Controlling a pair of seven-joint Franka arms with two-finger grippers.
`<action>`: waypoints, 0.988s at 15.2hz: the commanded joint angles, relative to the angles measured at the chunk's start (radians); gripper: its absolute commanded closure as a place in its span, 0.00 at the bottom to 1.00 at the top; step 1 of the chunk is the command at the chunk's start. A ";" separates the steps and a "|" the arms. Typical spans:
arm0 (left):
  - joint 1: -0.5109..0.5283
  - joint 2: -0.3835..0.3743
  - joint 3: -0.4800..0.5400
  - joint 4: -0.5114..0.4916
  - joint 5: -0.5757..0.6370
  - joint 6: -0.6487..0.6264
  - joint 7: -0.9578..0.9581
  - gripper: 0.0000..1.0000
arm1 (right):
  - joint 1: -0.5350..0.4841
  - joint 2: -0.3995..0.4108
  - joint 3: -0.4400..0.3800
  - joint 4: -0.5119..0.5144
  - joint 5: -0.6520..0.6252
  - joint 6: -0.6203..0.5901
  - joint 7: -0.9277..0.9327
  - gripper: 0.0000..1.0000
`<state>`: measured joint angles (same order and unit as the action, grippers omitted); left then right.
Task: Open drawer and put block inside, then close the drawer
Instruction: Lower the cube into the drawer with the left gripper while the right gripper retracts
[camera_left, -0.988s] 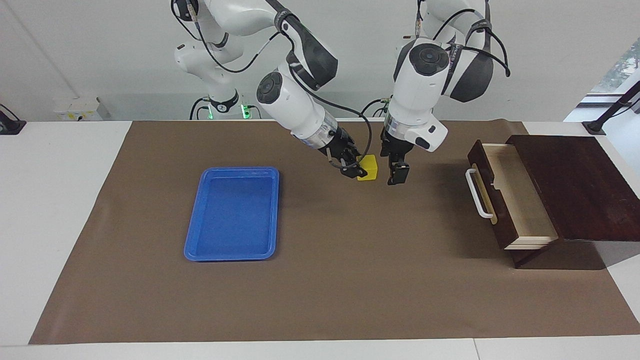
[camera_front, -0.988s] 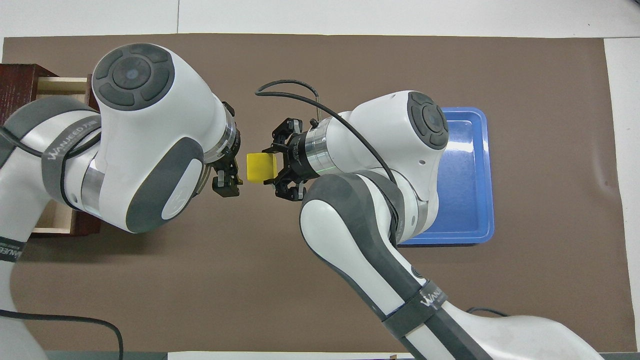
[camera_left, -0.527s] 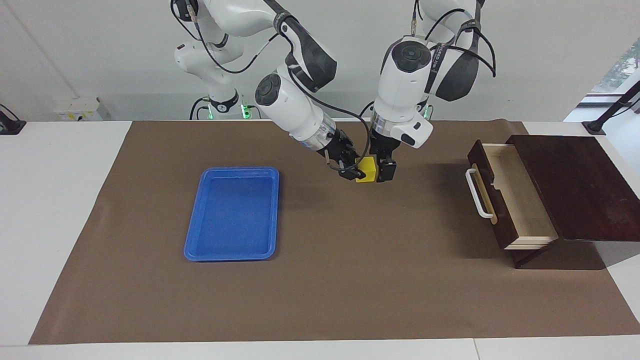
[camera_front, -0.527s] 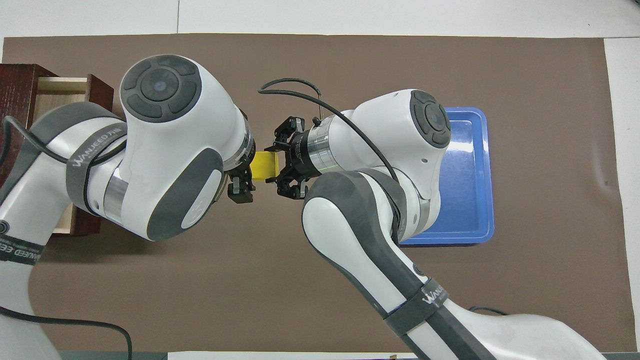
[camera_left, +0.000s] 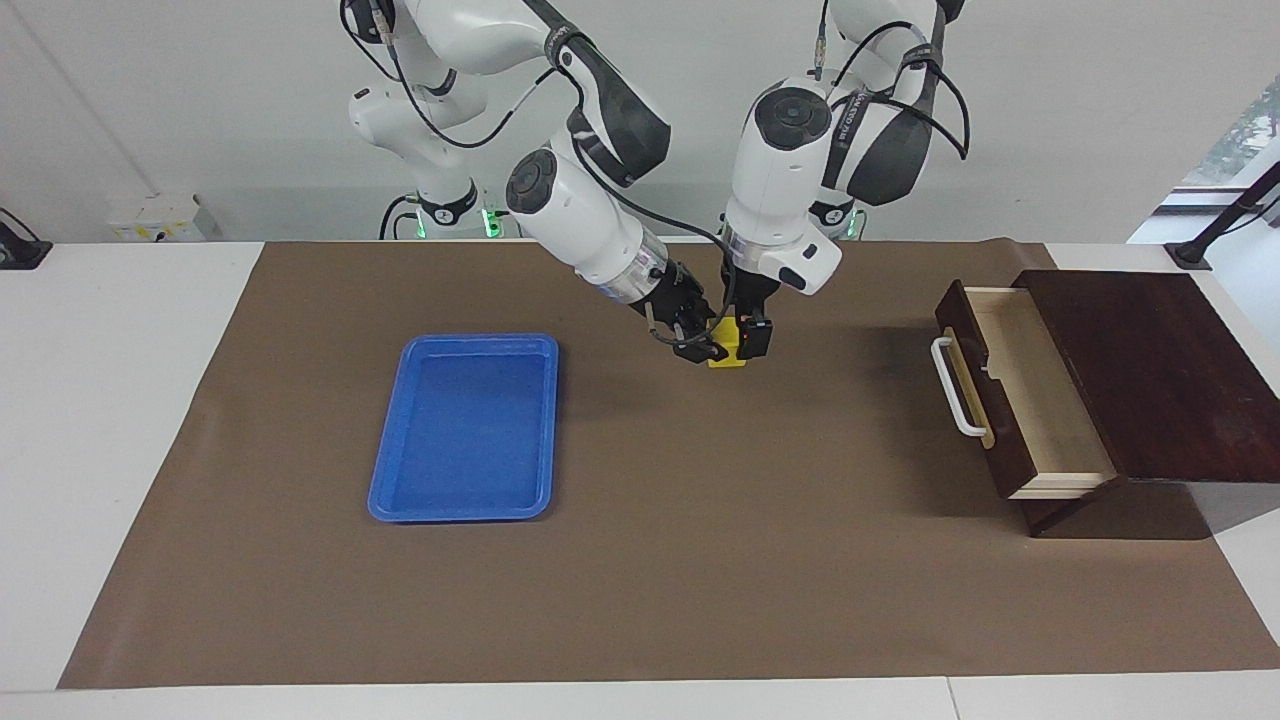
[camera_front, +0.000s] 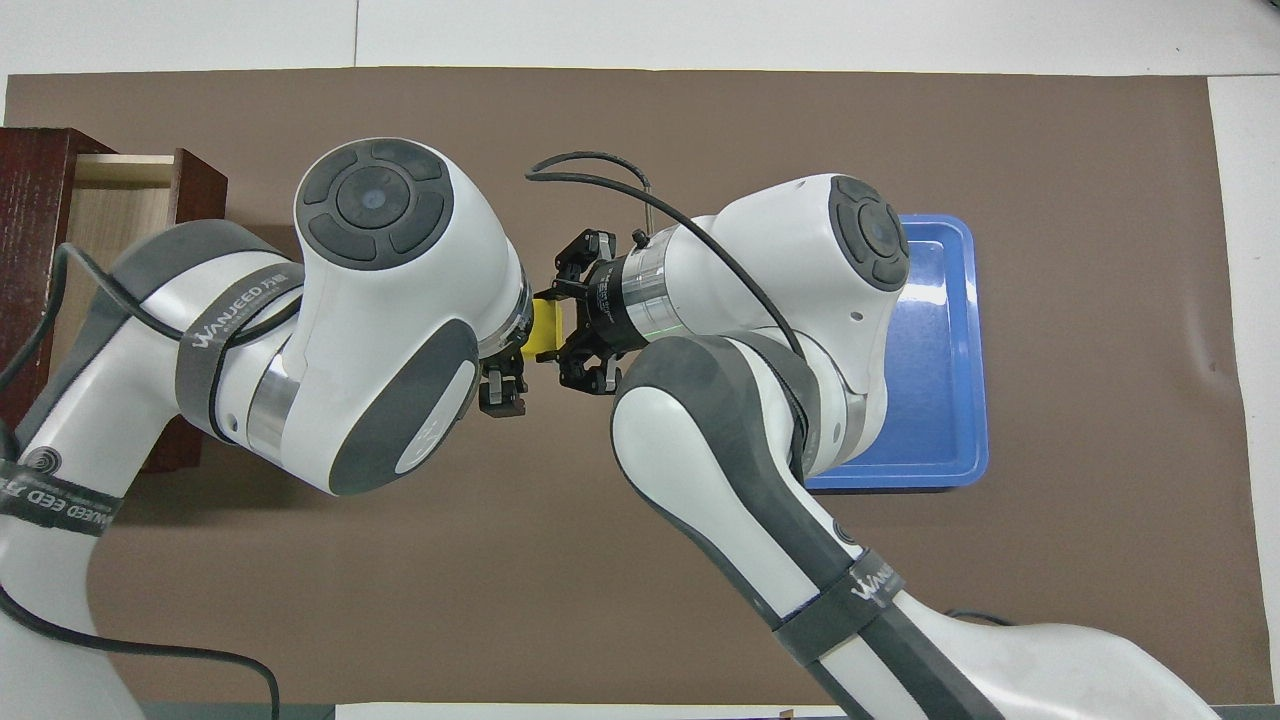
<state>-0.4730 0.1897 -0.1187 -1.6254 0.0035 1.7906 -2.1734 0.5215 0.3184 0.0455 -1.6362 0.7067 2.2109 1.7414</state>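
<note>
A bright yellow block (camera_left: 728, 352), a blue plastic tray (camera_left: 465, 428), a dark brown drawer front (camera_left: 975, 385) with a white handle (camera_left: 952, 388), and a brown mat (camera_left: 700, 560) are seen.

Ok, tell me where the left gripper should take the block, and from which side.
Probably its free end, toward the drawer. The right gripper, slanting in from the side of the blue tray, is shut on the other end of the block. The left gripper, pointing straight down there, should come from above onto the two bare flat side faces.

"WANJEED" on the grey band of the left arm (camera_front: 235, 322), the same word on the right arm's band (camera_front: 868, 590)
</note>
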 joint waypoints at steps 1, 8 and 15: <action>-0.016 -0.009 0.013 -0.010 0.015 0.010 -0.016 0.94 | -0.011 -0.002 0.005 -0.002 0.030 0.006 0.012 1.00; -0.016 -0.006 0.011 -0.005 0.012 0.021 -0.017 1.00 | -0.012 -0.002 0.005 -0.002 0.030 0.004 0.012 1.00; -0.009 -0.004 0.013 -0.005 0.015 0.027 -0.006 1.00 | -0.014 -0.002 -0.001 0.006 0.033 -0.017 0.027 0.00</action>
<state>-0.4747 0.1898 -0.1159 -1.6252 0.0142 1.8116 -2.1702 0.5189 0.3189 0.0425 -1.6364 0.7206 2.2017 1.7457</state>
